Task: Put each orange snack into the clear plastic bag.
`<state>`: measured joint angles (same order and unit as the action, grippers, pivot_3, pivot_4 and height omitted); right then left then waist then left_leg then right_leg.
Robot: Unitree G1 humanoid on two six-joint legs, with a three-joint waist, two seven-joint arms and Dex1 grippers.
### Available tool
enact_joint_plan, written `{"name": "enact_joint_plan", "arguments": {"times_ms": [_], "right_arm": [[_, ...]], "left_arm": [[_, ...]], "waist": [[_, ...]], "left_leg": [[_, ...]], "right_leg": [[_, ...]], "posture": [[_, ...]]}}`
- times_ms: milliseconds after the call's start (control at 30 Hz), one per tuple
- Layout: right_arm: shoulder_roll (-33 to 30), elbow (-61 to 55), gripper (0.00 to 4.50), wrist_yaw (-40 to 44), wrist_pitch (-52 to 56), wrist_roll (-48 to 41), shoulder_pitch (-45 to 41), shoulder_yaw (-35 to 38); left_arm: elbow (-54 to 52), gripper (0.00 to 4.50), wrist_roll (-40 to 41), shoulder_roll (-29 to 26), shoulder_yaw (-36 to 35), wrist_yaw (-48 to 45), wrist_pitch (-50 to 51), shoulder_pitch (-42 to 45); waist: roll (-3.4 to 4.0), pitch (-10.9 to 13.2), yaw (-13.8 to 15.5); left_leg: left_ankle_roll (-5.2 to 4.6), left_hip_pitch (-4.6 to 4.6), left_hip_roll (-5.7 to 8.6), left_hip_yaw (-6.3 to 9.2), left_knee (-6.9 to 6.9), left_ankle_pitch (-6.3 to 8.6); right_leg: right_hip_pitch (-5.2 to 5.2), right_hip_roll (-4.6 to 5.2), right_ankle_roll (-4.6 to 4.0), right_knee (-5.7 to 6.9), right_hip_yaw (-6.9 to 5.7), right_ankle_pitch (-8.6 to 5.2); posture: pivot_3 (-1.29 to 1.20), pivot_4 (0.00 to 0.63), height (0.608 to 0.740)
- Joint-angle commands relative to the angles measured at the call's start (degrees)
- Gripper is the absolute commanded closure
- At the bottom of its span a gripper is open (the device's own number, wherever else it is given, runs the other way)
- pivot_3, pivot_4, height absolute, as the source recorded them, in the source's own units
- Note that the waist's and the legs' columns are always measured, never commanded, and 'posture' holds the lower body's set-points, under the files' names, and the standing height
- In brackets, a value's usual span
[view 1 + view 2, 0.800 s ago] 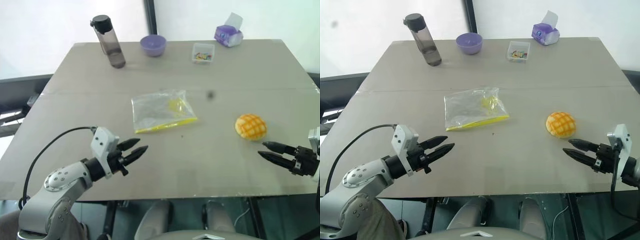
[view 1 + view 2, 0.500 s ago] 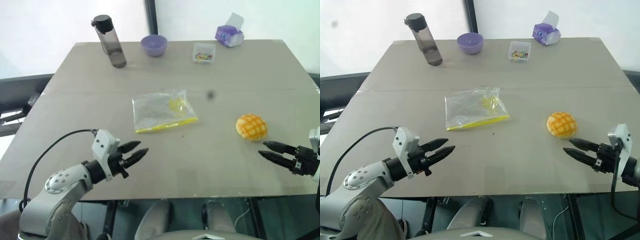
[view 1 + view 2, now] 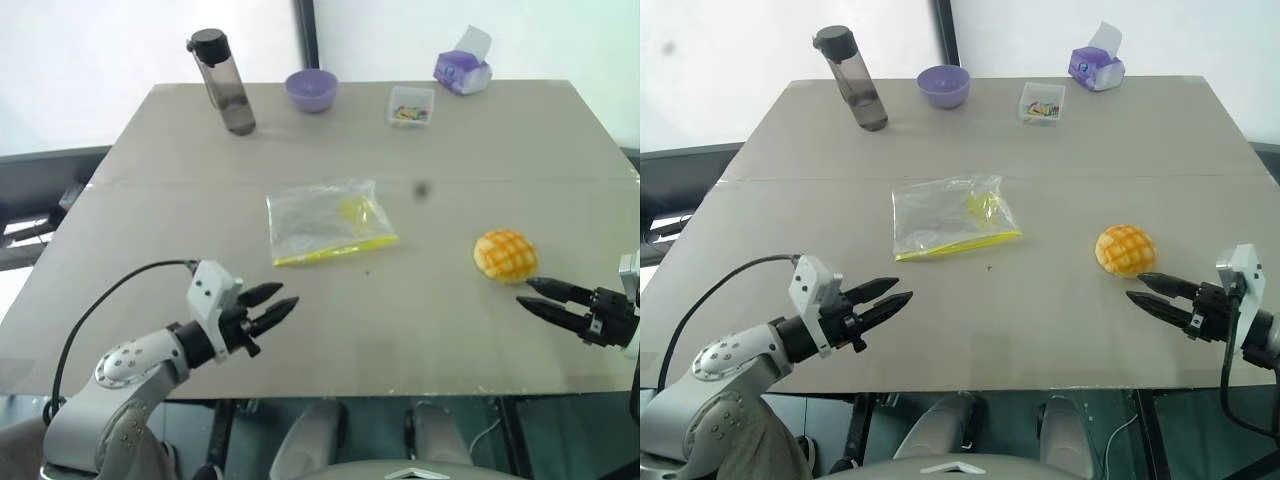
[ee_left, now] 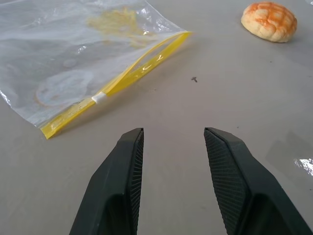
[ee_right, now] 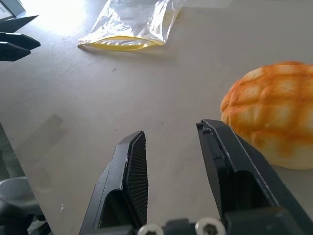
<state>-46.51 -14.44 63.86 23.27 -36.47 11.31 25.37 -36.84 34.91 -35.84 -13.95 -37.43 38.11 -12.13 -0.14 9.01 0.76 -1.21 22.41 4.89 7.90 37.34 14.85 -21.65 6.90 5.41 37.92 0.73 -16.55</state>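
Observation:
The orange snack (image 3: 504, 256), a round yellow-orange bun with a grid pattern, lies on the right side of the grey table (image 3: 420, 330). My right gripper (image 3: 523, 291) hovers just in front of it, open and empty, with the bun (image 5: 274, 112) close beside one finger. The clear plastic bag (image 3: 328, 222) lies flat near the table's middle, its yellow strip facing me. Near the front left edge my left gripper (image 3: 288, 296) is open and empty, pointing toward the bag (image 4: 73, 58), a short way off.
Along the far edge stand a dark bottle (image 3: 222, 80), a purple bowl (image 3: 311, 90), a small clear box of colourful bits (image 3: 411, 105) and a purple tissue pack (image 3: 462, 68). The table's front edge (image 3: 400, 388) runs just below both grippers.
The whole picture has shifted slightly. My right gripper's tips have crept a little closer to the orange snack. The left gripper, bag and snack stay put.

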Motion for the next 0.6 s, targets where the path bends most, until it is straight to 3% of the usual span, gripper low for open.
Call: {"name": "enact_joint_plan", "arguments": {"times_ms": [33,300,600], "right_arm": [[0.1,-0.3,2.64,0.5,-1.3,-0.4,-0.8,0.3],[0.1,-1.6,2.64,0.6,-0.7,-1.2,-1.7,-0.2],[0.3,-7.5,2.64,-4.0,4.0,-4.5,-4.0,-1.5]], "left_arm": [[-0.7,2.43,0.0,0.0,-0.6,0.3,-1.5,0.0],[3.4,2.43,1.2,0.4,-2.2,1.5,-0.8,3.1],[22.9,2.43,1.3,1.2,-2.8,1.7,-0.3,18.2]], "waist": [[0.00,0.0,0.0],[0.00,0.0,0.0],[-0.07,0.0,-0.1]], "left_leg": [[0.00,0.00,0.00,0.00,0.00,0.00],[0.00,-0.01,0.00,0.00,0.00,0.00],[0.21,0.01,0.03,0.04,0.02,-0.12]], "right_leg": [[0.00,0.00,0.00,0.00,0.01,0.00],[0.00,0.00,0.00,0.00,-0.01,0.00],[0.00,-0.03,0.01,0.02,-0.03,0.01]], "posture": [[0.00,0.150,0.740],[0.00,0.150,0.740],[0.00,0.150,0.740]]}}
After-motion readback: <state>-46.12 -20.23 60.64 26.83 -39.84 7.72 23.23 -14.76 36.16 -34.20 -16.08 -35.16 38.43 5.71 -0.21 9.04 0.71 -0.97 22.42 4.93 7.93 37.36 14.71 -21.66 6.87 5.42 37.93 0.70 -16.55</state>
